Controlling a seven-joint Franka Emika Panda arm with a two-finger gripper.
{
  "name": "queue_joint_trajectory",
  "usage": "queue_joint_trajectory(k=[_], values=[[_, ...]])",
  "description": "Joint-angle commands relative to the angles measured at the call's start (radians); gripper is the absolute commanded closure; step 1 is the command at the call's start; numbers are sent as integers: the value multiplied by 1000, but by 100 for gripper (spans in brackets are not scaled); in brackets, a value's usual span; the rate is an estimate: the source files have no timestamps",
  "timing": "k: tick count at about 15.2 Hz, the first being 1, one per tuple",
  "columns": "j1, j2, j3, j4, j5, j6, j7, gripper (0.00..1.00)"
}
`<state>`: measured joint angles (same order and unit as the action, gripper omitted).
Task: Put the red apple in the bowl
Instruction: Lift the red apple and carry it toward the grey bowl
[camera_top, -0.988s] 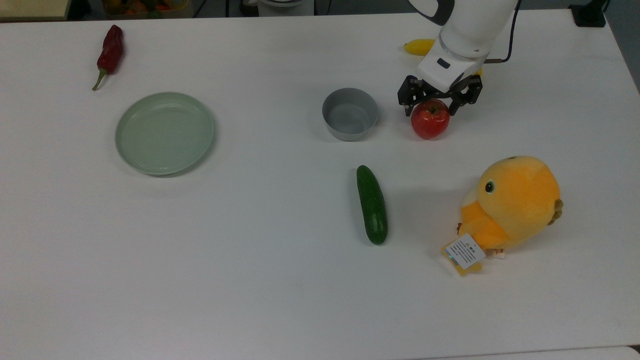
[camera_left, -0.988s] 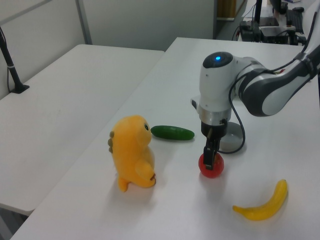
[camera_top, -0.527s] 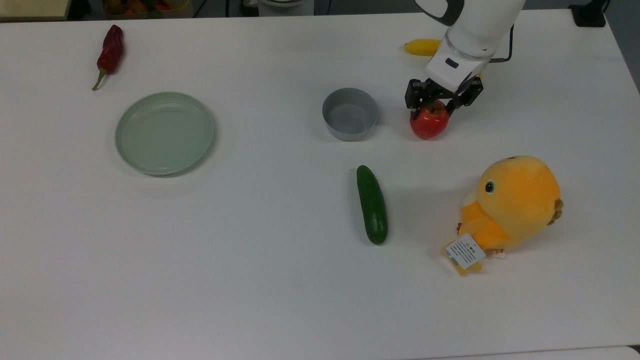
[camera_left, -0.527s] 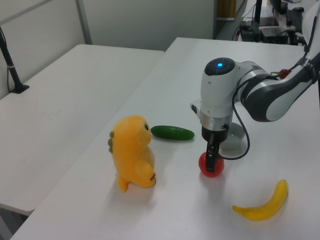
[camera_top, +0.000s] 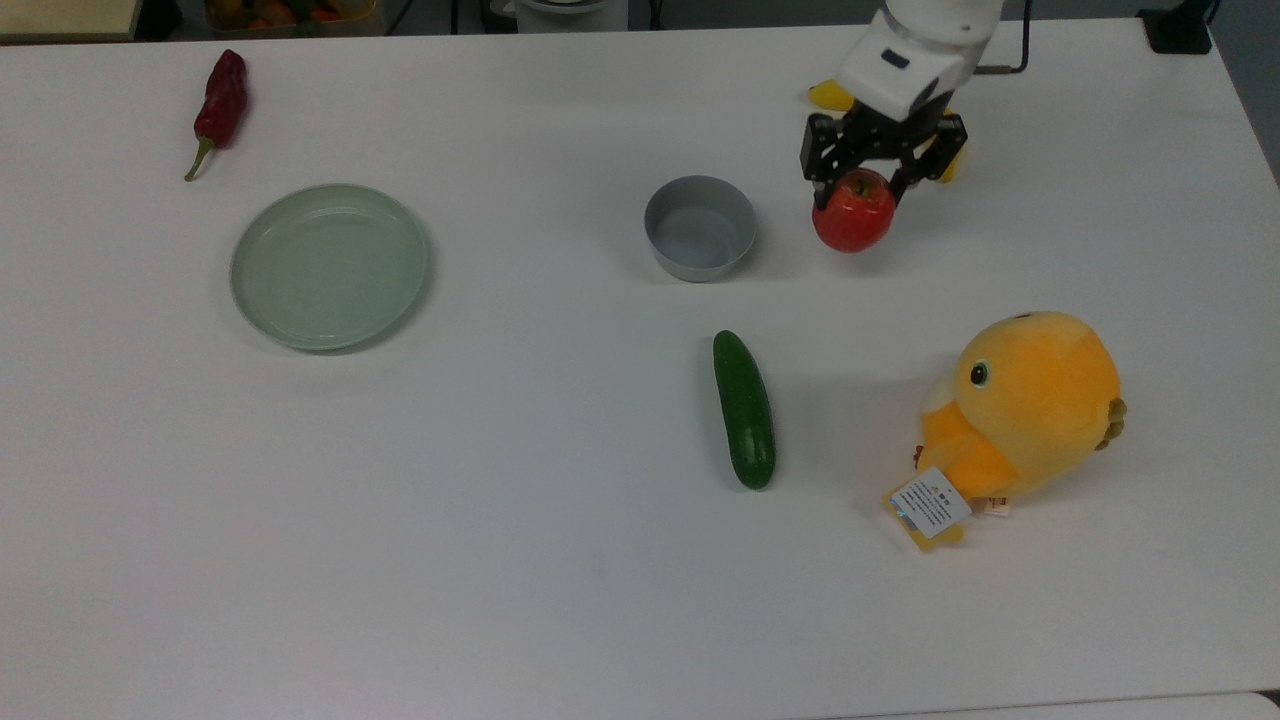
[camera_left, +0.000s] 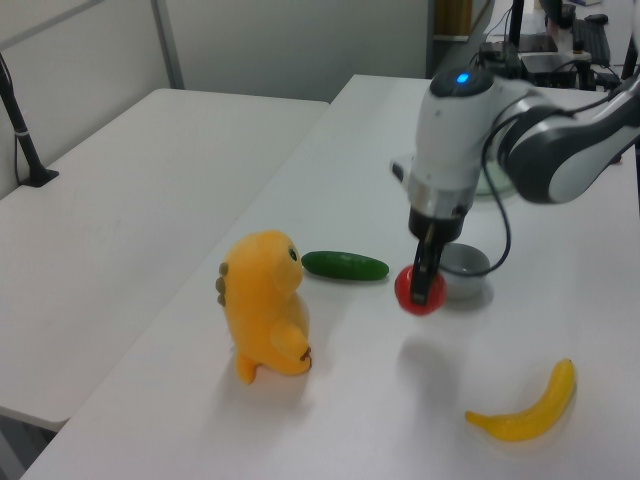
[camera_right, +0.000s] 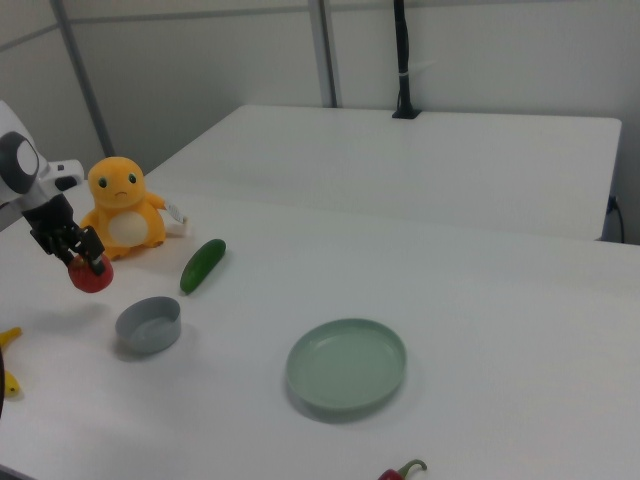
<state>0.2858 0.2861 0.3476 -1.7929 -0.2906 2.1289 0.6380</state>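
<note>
The red apple (camera_top: 853, 212) (camera_left: 420, 290) (camera_right: 90, 275) hangs above the table, held from above by my gripper (camera_top: 862, 188) (camera_left: 427, 278) (camera_right: 78, 256), which is shut on it. The grey bowl (camera_top: 699, 240) (camera_left: 464, 272) (camera_right: 148, 325) stands empty on the table, to the top view's left of the apple and apart from it. In the left view the apple's shadow lies on the table below it.
A green cucumber (camera_top: 744, 408), an orange plush toy (camera_top: 1020, 415) and a yellow banana (camera_left: 525, 409) lie around the apple. A pale green plate (camera_top: 330, 266) and a dark red chili pepper (camera_top: 219, 105) sit at the top view's left.
The gripper has risen with the apple, lifting it off the table. In the top view it has moved slightly up.
</note>
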Motion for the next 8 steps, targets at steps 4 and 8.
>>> queue_joint_trajectory(k=[4,8], values=[[-62,-165,-2,-137,21,5,8,79],[-86,-163,-18,-152,19,-1,5,79]])
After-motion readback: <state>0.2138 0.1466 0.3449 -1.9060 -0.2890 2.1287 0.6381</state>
